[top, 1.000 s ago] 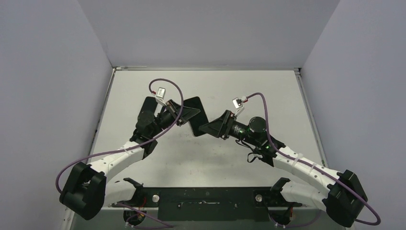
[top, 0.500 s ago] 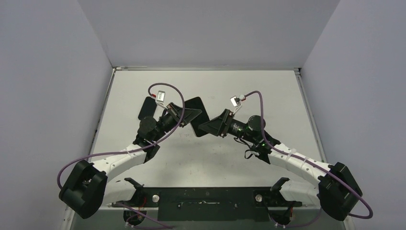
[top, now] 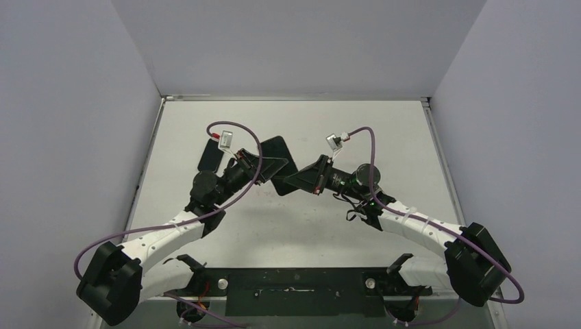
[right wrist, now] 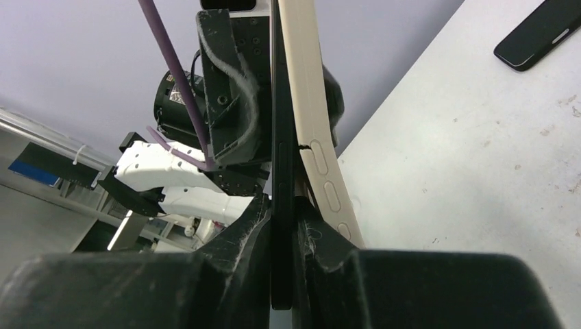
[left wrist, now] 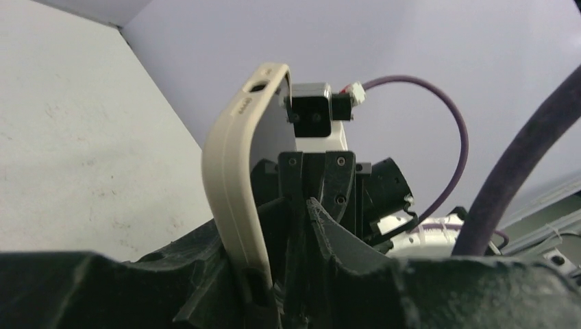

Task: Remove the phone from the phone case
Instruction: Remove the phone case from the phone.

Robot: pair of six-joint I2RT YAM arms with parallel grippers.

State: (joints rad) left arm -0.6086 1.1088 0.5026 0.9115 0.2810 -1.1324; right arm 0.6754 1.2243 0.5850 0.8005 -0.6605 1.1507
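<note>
1. The right tool is clamped shut on the edge of the thin black phone, which is held roughly flat above the worktop.
2. The left tool is opening around the rim of the cream case, which curves just beside the phone.
3. A second phone lies flat on the worktop, well apart.

I have the left arm stretched forward to the left side of the case, forearm angled inward. The left gripper sits at the case's left edge with its fingers parted around the cream rim. The right arm mirrors it on the case's right side. The right gripper points straight at the left one, tips nearly meeting, its fingers pinched tight on the thin dark phone just beside that rim.
</note>
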